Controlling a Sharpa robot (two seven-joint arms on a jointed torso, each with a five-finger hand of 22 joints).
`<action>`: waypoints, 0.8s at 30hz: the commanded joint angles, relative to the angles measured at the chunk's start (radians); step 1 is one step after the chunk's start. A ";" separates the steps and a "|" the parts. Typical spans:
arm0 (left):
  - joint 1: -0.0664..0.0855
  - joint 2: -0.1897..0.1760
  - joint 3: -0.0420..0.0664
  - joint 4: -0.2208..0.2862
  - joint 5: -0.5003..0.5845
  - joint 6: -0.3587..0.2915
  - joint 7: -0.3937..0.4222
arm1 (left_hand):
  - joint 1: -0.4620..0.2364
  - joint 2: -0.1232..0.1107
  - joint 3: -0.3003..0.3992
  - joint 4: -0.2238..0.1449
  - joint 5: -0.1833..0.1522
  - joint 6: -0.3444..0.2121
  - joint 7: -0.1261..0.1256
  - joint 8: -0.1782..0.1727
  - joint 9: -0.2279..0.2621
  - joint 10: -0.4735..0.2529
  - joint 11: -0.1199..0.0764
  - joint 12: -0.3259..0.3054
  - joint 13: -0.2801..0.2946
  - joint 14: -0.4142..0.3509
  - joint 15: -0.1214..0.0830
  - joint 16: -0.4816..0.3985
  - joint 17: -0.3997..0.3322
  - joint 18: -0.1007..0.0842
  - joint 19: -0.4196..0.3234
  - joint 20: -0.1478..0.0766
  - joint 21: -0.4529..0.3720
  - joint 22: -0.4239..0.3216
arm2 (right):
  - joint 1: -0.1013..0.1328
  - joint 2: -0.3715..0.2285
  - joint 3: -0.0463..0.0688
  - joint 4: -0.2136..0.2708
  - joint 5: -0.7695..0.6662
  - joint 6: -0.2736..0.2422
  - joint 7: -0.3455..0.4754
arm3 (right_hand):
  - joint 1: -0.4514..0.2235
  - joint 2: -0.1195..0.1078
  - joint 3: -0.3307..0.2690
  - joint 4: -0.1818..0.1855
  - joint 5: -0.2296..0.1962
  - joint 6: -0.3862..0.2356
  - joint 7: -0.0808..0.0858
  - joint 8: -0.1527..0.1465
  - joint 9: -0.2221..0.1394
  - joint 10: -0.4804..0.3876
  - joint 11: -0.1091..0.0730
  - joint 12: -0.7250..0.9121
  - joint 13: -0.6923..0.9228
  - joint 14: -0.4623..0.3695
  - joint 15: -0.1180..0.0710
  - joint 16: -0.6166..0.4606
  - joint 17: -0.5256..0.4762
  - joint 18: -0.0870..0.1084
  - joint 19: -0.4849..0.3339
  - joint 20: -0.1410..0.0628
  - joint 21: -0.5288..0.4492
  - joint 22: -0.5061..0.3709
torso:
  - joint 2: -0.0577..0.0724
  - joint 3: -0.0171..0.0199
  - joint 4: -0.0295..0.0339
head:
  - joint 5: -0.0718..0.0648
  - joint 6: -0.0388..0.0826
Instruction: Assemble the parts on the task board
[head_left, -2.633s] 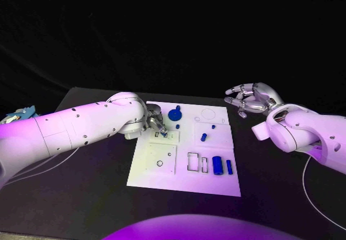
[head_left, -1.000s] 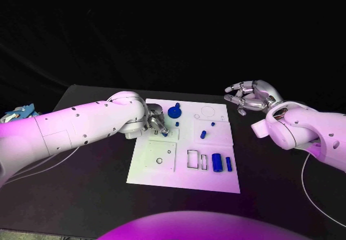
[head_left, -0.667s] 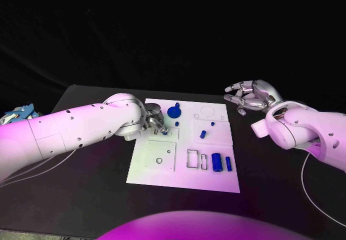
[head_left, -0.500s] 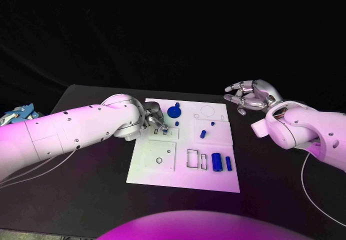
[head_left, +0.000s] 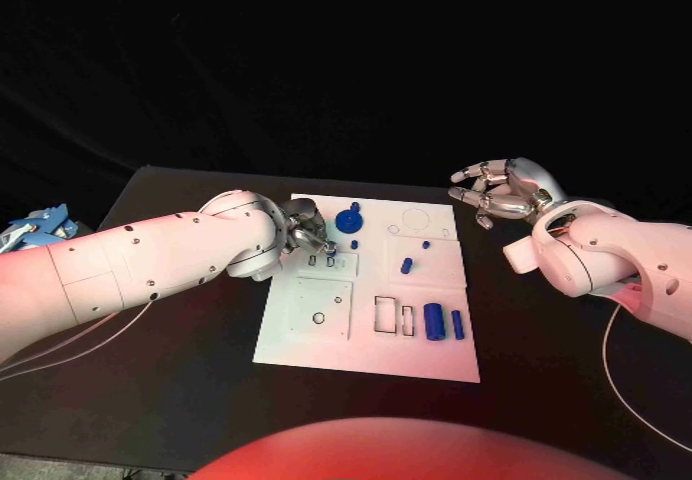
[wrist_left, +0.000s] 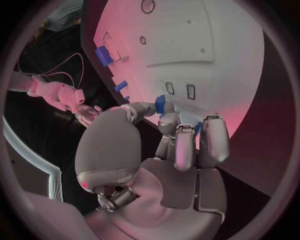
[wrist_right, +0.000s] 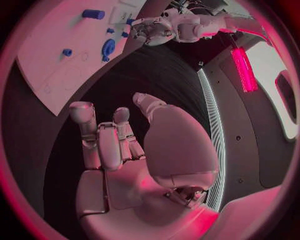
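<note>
Head view: the left hand (head_left: 307, 234) is hovering over the board (head_left: 372, 345) at upper centre, pinching a small blue peg (head_left: 332, 245); it has stayed at about the same height since a moment ago, so insertion is probably not finished.

Left wrist view: the peg (wrist_left: 160, 104) is sitting between thumb and fingertips (wrist_left: 167, 120), above the slots (wrist_left: 180, 90).

Right wrist view: the right hand (wrist_right: 115, 145) is idling off the board (wrist_right: 59, 60), fingers loosely apart, holding nothing.
</note>
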 joint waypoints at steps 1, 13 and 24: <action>-0.003 0.005 0.000 -0.005 -0.026 0.026 0.004 | -0.003 -0.003 0.206 -0.214 0.005 0.017 -0.009 0.003 0.001 0.005 0.000 0.005 -0.001 0.074 -0.007 0.004 0.139 -0.009 0.009 0.001 0.003 0.001 | -0.001 0.000 0.000 0.000 -0.004 0.004 0.006 | -0.013 0.001 0.001 0.007 0.003 -0.004 0.002 0.006 -0.001 -0.001 -0.003 0.003 -0.001 0.000 -0.004 -0.004 -0.001 0.001 -0.004 0.000 -0.004 0.000 | 0.000 -0.0008 -0.0014 | 0.000 -0.004; -0.009 0.012 0.000 -0.015 -0.056 0.072 -0.013 | -0.003 -0.003 0.206 -0.214 0.005 0.017 -0.009 0.003 0.001 0.006 0.000 0.005 0.000 0.074 -0.007 0.005 0.140 -0.009 0.011 0.001 0.005 0.004 | -0.002 0.001 0.000 -0.001 -0.004 0.005 0.007 | -0.015 0.001 0.002 0.009 0.005 -0.005 0.002 0.009 -0.002 -0.001 -0.003 0.004 -0.003 0.000 -0.004 -0.004 -0.002 0.001 -0.005 0.000 -0.007 -0.001 | 0.000 0.0001 -0.0004 | -0.002 -0.009; -0.010 0.013 0.000 -0.004 -0.047 0.109 -0.016 | -0.003 -0.005 0.206 -0.215 0.007 0.018 -0.009 0.002 0.001 0.007 -0.001 0.005 0.001 0.075 -0.007 0.006 0.144 -0.010 0.012 0.001 0.005 0.006 | -0.002 0.002 0.000 -0.003 -0.003 0.005 0.007 | -0.016 0.001 0.002 0.010 0.005 -0.005 0.002 0.009 -0.002 -0.002 -0.003 0.004 -0.004 0.000 -0.004 -0.004 -0.001 0.001 -0.004 0.000 -0.006 -0.001 | -0.001 0.0003 -0.0004 | 0.005 -0.014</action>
